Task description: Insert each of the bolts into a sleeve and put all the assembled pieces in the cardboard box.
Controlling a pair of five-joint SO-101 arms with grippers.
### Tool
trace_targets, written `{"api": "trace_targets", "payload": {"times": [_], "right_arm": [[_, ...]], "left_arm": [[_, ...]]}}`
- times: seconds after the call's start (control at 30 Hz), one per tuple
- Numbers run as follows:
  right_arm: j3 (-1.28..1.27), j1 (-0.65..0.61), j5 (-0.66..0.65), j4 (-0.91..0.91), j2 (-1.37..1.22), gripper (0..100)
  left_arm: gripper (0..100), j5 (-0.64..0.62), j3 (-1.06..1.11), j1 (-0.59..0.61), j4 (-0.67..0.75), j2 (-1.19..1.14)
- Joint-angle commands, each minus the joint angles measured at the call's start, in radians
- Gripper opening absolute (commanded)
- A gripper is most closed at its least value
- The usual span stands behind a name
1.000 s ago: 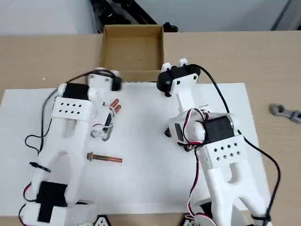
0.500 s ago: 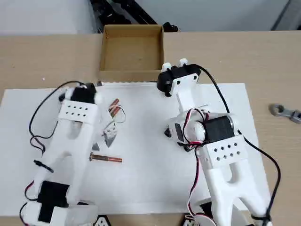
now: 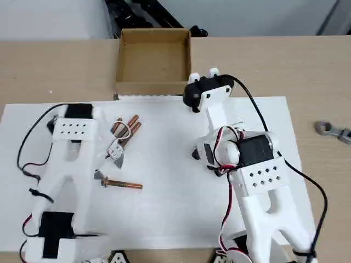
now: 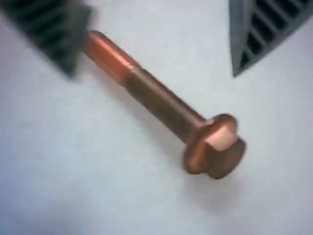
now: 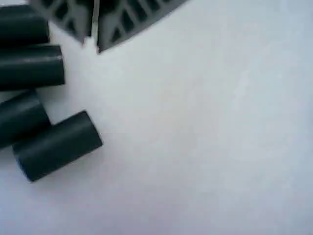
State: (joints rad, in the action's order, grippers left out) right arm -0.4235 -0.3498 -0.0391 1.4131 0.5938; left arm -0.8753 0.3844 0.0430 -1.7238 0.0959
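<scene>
Left claw point(image 4: 152, 74) gapes over a bolt point(image 4: 161, 100) on white paper point(image 3: 164, 213) covering the table point(image 3: 318, 66).

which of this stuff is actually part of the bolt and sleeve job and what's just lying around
Job: lone bolt; bolt cluster; dark sleeves; cardboard box.
Lying about: metal tool, off the white sheet.
</scene>
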Motion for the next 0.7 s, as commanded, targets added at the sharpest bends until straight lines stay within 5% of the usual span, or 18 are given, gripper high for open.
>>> {"api": "trace_targets", "payload": {"times": [0.0, 0.3, 0.67], "right_arm": [[0.008, 0.007, 0.009, -0.019, 0.008, 0.3], [0.008, 0.005, 0.009, -0.019, 0.008, 0.3], [0.008, 0.005, 0.009, -0.015, 0.008, 0.3]], "left_arm": [[30, -0.011, 0.018, 0.009, -0.021, 0.009], [25, -0.064, 0.153, -0.083, 0.173, 0.011], [12, -0.063, 0.228, -0.058, 0.230, 0.008]]}}
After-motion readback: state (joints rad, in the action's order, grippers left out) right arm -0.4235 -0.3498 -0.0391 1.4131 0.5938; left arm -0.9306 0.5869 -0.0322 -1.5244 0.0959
